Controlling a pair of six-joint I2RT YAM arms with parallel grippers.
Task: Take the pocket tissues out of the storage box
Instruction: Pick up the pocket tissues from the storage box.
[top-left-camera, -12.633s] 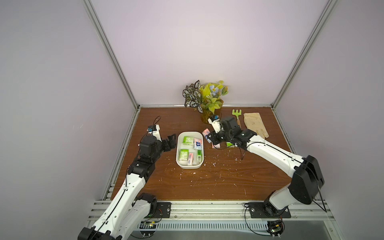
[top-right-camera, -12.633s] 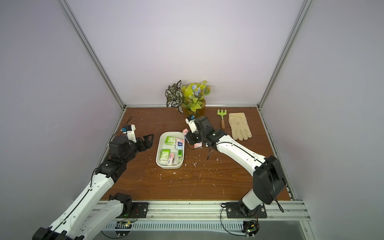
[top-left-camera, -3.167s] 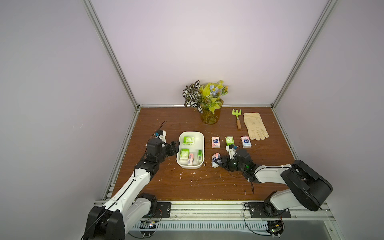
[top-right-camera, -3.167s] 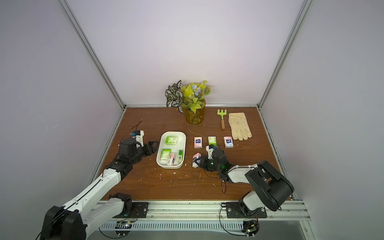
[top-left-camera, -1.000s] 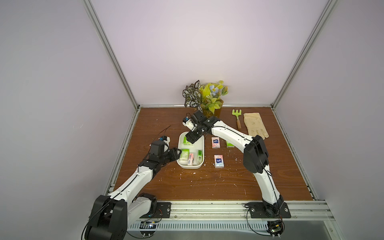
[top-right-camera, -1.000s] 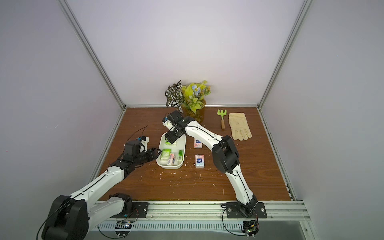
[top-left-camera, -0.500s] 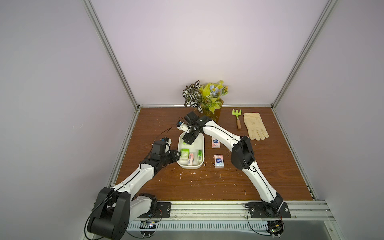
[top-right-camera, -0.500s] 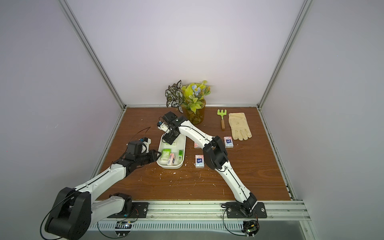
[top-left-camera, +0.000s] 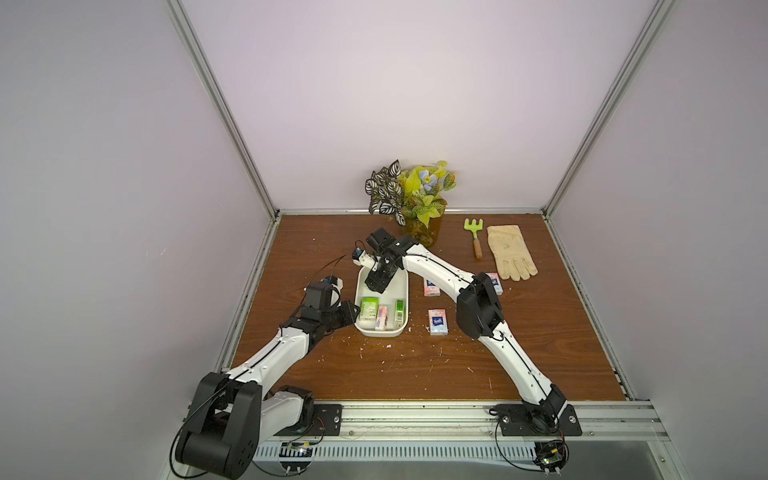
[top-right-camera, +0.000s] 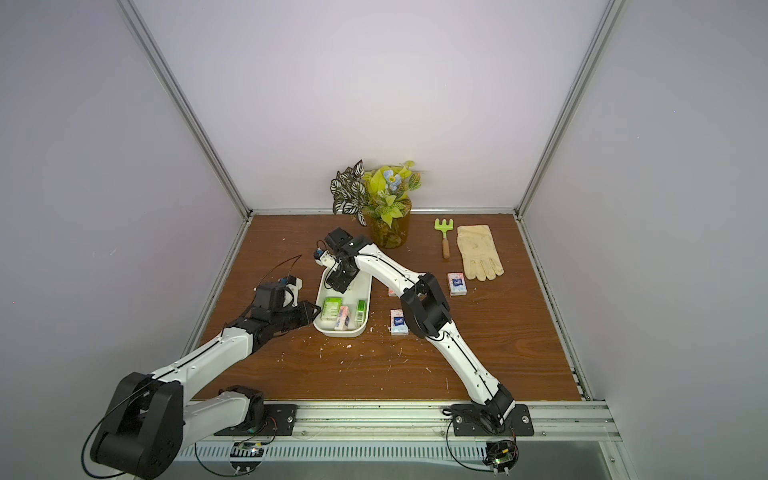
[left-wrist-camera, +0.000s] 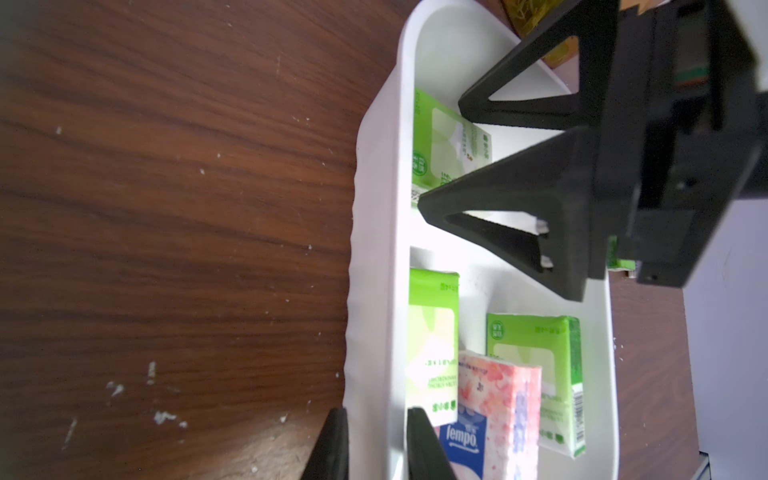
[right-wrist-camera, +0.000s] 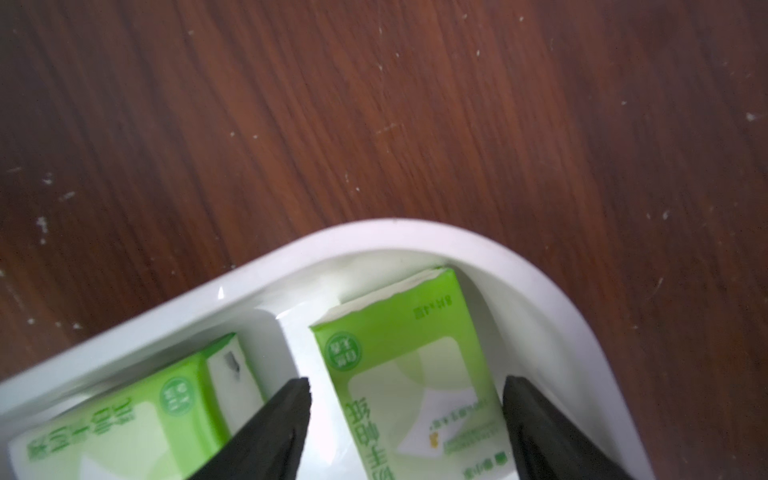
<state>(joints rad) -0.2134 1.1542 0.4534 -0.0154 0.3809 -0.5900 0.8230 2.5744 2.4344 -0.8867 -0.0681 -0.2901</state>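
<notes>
Your left hand (left-wrist-camera: 376, 444) narrow, pinching box (top-left-camera: 380, 333) left wall at its near end | box near half: two green packets (top-left-camera: 368, 308), one pink packet (top-left-camera: 381, 318) | on counter (top-left-camera: 374, 374) right of box: four loose packets (top-left-camera: 438, 322) | your right hand (right-wrist-camera: 407, 382) wide, astride far green packet (right-wrist-camera: 399, 345) in box far end

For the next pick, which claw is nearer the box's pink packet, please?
Left: left claw straddles the box wall beside the pink packet; right claw brackets the far-end green packet.
</notes>
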